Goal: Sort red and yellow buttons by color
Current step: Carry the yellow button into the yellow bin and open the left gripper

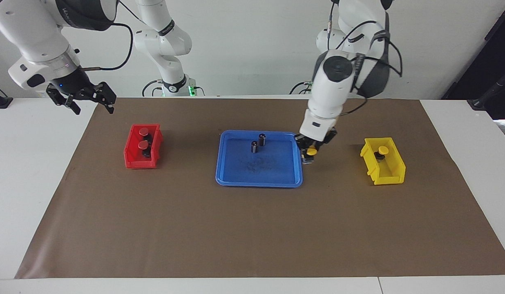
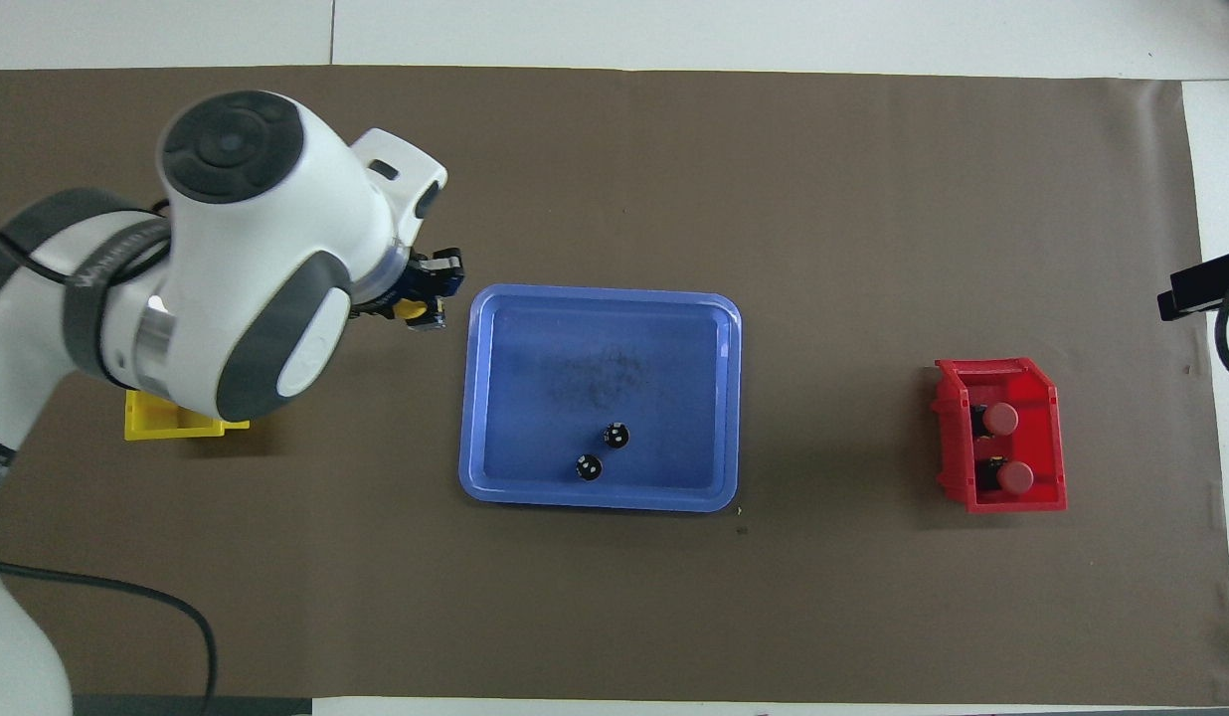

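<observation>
Left gripper (image 1: 311, 152) fingers clamp a yellow button (image 1: 311, 152) over the blue tray's (image 1: 236, 179) edge; right gripper (image 1: 81, 98), fingers spread wide, waits.
</observation>
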